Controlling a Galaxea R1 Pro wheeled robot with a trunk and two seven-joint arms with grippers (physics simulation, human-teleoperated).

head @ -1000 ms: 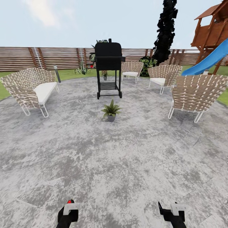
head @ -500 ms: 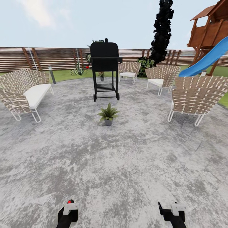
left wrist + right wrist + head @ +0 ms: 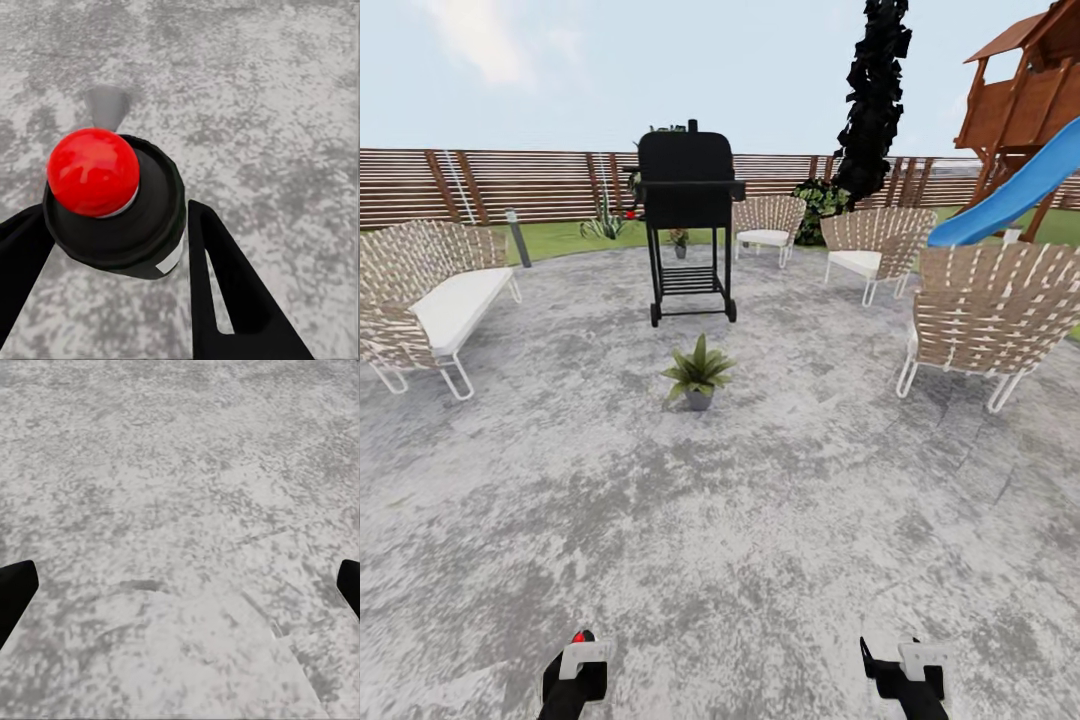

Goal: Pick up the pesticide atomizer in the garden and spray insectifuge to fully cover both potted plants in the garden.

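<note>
My left gripper (image 3: 116, 247) is shut on the pesticide atomizer (image 3: 94, 171); its dark body and red top sit between the two black fingers. The red top (image 3: 578, 637) peeks above the left gripper (image 3: 575, 672) at the bottom of the head view. My right gripper (image 3: 905, 675) is open and empty over bare paving, its fingertips (image 3: 16, 589) far apart. One potted plant (image 3: 698, 374) stands on the patio ahead, in front of the grill. A second potted plant (image 3: 679, 241) shows small behind the grill's legs, near the lawn.
A black grill (image 3: 688, 225) on wheels stands beyond the near plant. A woven sofa (image 3: 430, 300) is at the left, woven chairs (image 3: 985, 320) at the right and back. The slat fence (image 3: 500, 185), a dark tree (image 3: 875, 100) and playhouse slide (image 3: 1010, 195) lie beyond the grey patio (image 3: 740, 520).
The whole picture has shifted: the camera has moved forward over the patio, so the near plant and grill look closer. Both grippers keep their pose, the left still holding the atomizer.
</note>
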